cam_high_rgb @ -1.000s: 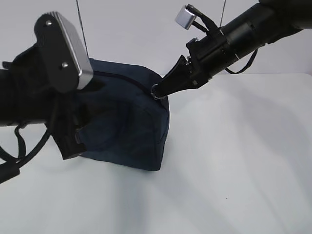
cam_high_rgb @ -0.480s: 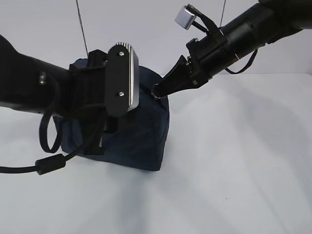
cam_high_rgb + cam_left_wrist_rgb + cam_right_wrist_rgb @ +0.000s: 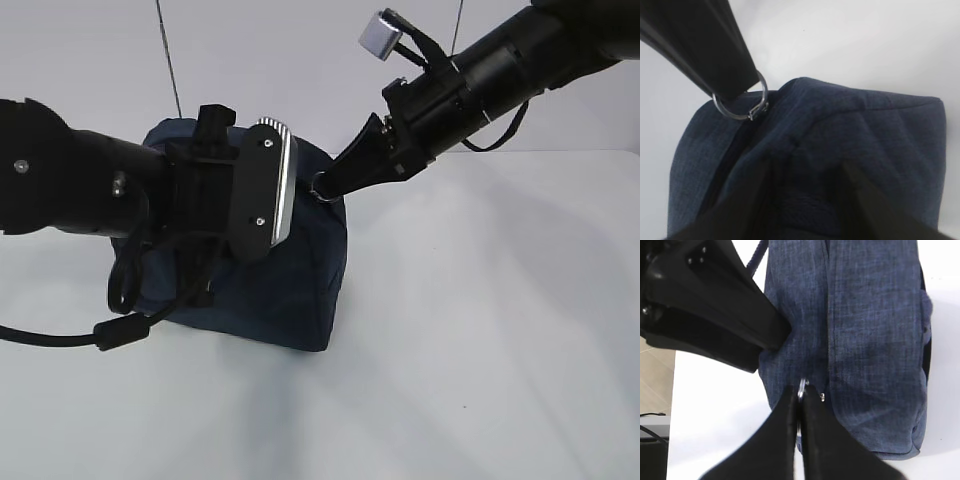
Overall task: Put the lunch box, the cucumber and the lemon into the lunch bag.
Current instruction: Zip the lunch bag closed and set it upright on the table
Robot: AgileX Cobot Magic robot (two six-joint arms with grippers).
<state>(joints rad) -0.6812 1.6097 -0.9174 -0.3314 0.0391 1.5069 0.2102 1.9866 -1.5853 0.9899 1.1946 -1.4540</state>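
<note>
The left arm has swung in from the left edge across the front of the lunch bag (image 3: pixel 290 300), so its wrist camera housing (image 3: pixel 262 190) now hides much of the bag's top, where a second ago that top lay in plain sight. The left gripper (image 3: pixel 807 200) stands right over the navy fabric with its dark fingers (image 3: pixel 760 200) straddling a bunched fold of cloth; its jaws have a gap between them and seem to be narrowing, but whether they already pinch the fabric cannot be told. To its right, the right gripper (image 3: pixel 335 183) has not moved: its jaws are clenched on the silver ring pull (image 3: pixel 738 102) of the zipper at the bag's upper corner. Judging from this, the step in hand is closing the bag, one arm bracing the cloth while the other draws the pull, so packing seems done. The lunch box, the cucumber and the lemon appear in no view. The white table (image 3: pixel 480 350) to the right shows bare. The left arm's cable (image 3: pixel 120 330) hangs near the bag and could snag.
</note>
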